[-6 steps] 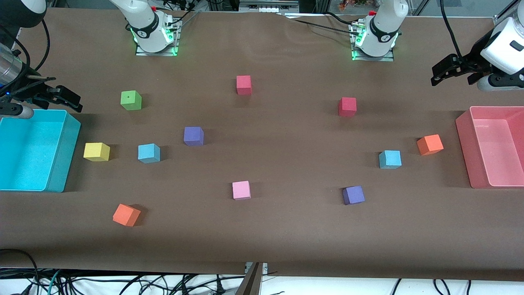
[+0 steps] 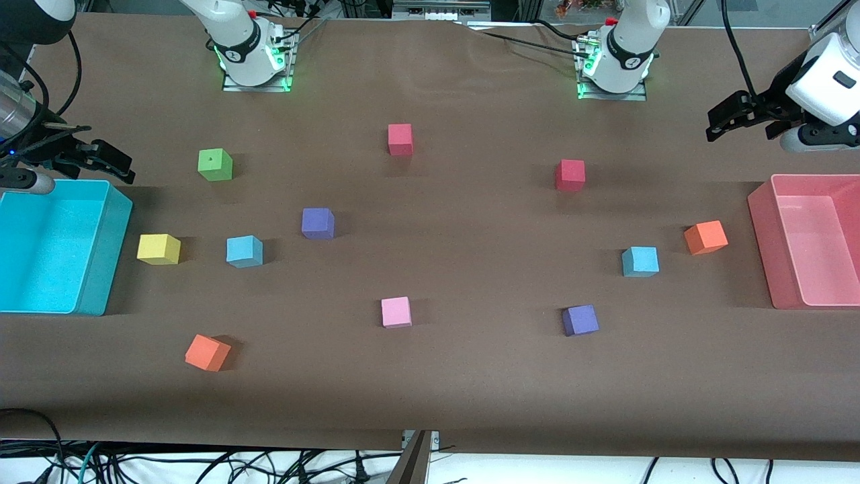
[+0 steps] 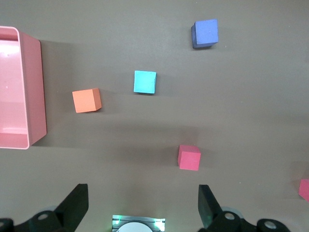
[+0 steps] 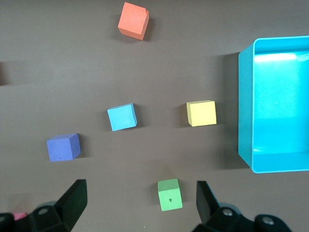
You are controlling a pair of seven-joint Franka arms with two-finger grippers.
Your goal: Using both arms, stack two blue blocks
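Observation:
Two light blue blocks lie apart on the brown table. One blue block [image 2: 244, 251] is toward the right arm's end, between a yellow and a purple cube; it also shows in the right wrist view [image 4: 121, 117]. The other blue block [image 2: 639, 261] is toward the left arm's end, beside an orange cube; it also shows in the left wrist view [image 3: 145, 81]. My left gripper [image 2: 732, 117] [image 3: 142, 198] hangs open and empty high over the table by the pink bin. My right gripper [image 2: 107, 161] [image 4: 140, 191] hangs open and empty by the cyan bin's corner.
A cyan bin [image 2: 101, 269] stands at the right arm's end and a pink bin [image 2: 762, 249] at the left arm's end. A green cube [image 2: 214, 165], yellow cube [image 2: 158, 249], purple cubes [image 2: 317, 223] [image 2: 580, 320], red cubes [image 2: 400, 139] [image 2: 570, 175], orange cubes [image 2: 207, 352] [image 2: 705, 237] and a pink cube [image 2: 396, 312] are scattered about.
My left gripper has stayed in place. The right arm and all blocks have not moved.

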